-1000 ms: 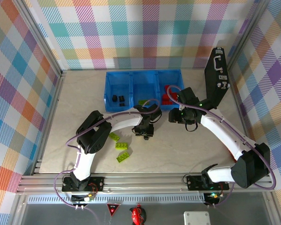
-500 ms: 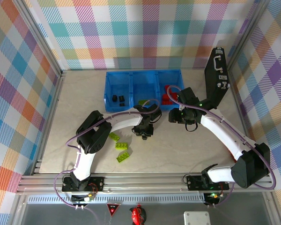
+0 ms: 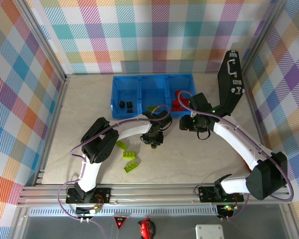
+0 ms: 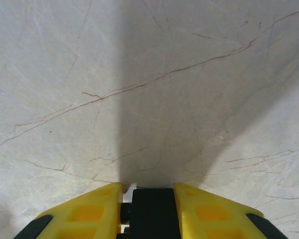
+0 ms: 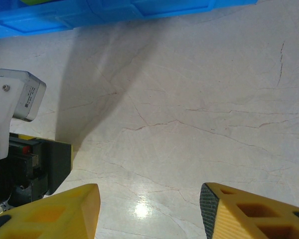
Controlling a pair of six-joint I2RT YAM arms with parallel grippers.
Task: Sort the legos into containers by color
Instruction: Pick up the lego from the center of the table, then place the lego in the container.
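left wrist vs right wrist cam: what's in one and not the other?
Left wrist: the left gripper is shut on a small black lego. Right wrist: the right gripper has its jaws apart with nothing between them, a wall of the blue tray runs along the top, and part of the left arm sits at the left edge. Both: yellow fingers over the marbled table.
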